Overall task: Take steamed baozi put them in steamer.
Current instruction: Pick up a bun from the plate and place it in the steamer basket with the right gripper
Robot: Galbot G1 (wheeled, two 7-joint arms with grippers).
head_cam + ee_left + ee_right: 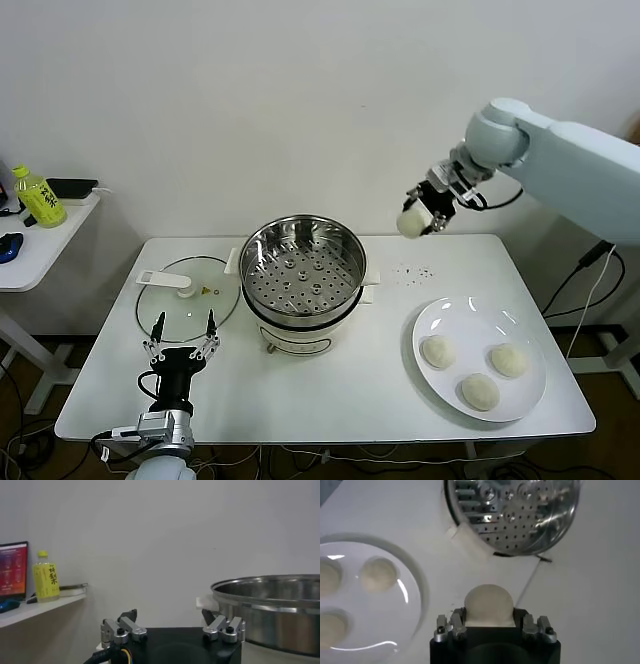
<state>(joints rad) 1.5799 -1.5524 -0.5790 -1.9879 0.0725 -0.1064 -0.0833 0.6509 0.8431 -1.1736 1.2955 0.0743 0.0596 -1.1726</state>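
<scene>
Right tool (424,216) clamped on one bun (411,224), raised well above the tabletop (360,385), to the right of the steamer (303,283) and farther back than the plate (432,322). Seen from the right wrist as a smooth cream dome (488,605) pinched between the jaws, held by its sides. Likely soft, light and easily dented; best taken low on opposite sides with only a gentle squeeze, perhaps a little tacky on release. Three more buns (481,391) lying apart on the white plate, near right. Steamer at centre, perforated tray bare. Glass lid (188,290) flat just left of it. Left tool (183,338) parked near left, low beside the steamer, fingers spread, holding nothing. Yellow bottle (38,196) on a side shelf, far left.
</scene>
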